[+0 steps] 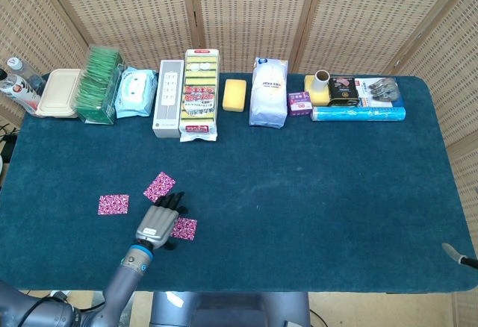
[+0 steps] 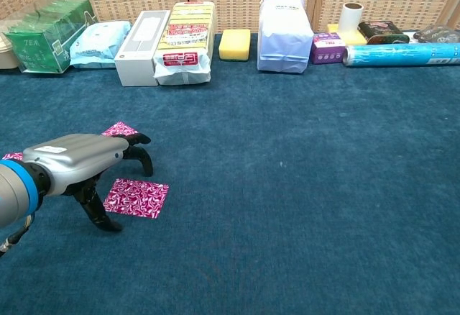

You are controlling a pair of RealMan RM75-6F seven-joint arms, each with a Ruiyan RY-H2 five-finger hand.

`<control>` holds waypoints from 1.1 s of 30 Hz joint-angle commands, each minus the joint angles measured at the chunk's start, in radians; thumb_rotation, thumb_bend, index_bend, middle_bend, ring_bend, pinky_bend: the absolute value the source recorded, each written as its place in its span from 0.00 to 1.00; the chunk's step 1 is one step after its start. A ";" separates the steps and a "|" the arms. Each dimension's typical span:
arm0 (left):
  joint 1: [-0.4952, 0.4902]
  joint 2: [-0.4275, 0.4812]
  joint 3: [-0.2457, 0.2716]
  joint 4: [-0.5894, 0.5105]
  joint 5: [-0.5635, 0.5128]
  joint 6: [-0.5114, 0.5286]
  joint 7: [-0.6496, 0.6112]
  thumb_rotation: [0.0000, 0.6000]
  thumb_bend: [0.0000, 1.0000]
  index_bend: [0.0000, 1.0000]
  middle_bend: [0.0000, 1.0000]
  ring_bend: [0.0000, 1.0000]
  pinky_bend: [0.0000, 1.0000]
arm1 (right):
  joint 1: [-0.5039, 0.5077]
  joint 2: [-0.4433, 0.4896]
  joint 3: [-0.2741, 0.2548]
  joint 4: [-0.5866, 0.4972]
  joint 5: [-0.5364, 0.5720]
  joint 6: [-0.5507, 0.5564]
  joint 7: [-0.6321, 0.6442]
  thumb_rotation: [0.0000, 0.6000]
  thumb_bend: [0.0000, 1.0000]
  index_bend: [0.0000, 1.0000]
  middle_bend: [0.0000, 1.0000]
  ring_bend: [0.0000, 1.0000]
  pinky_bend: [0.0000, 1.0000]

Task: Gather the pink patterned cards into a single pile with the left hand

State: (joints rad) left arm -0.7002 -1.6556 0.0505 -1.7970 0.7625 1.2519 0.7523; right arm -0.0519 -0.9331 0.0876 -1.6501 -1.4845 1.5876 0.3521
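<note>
The left hand (image 2: 79,162) hovers with fingers spread, holding nothing, over the nearest pink patterned card (image 2: 136,198) on the dark blue tabletop (image 2: 302,185); two other cards lie apart, further left.

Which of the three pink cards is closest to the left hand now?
The near pink card, the one nearest the table's front edge: the left hand hangs over its left edge. The far pink card and the leftmost pink card lie clear of it.

Non-task items in a row along the far edge of the blue table (image 1: 314,185).
Left to right: bottles (image 1: 16,82), beige container (image 1: 60,92), green tea packs (image 1: 98,84), wipes pack (image 1: 135,92), white box (image 1: 168,98), sponge multipack (image 1: 200,94), yellow sponge (image 1: 234,94), white bag (image 1: 269,92), purple box (image 1: 299,103), tape roll (image 1: 321,81), blue roll (image 1: 358,113).
</note>
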 commanded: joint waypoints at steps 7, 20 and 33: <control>0.025 -0.035 -0.013 0.025 0.014 0.018 0.021 1.00 0.16 0.32 0.00 0.00 0.07 | -0.001 -0.001 0.001 0.002 0.000 0.002 0.002 1.00 0.00 0.04 0.00 0.00 0.00; 0.054 -0.048 -0.030 0.039 0.035 0.035 0.042 1.00 0.20 0.40 0.00 0.00 0.07 | 0.000 -0.001 0.000 0.003 -0.003 0.002 0.003 1.00 0.00 0.04 0.00 0.00 0.00; 0.082 0.073 -0.078 -0.065 0.023 0.043 0.003 1.00 0.20 0.40 0.00 0.00 0.07 | 0.001 -0.001 -0.001 0.002 -0.003 -0.001 0.001 1.00 0.00 0.04 0.00 0.00 0.00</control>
State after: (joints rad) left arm -0.6234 -1.5961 -0.0201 -1.8507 0.7863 1.2917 0.7653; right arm -0.0510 -0.9337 0.0871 -1.6480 -1.4874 1.5864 0.3534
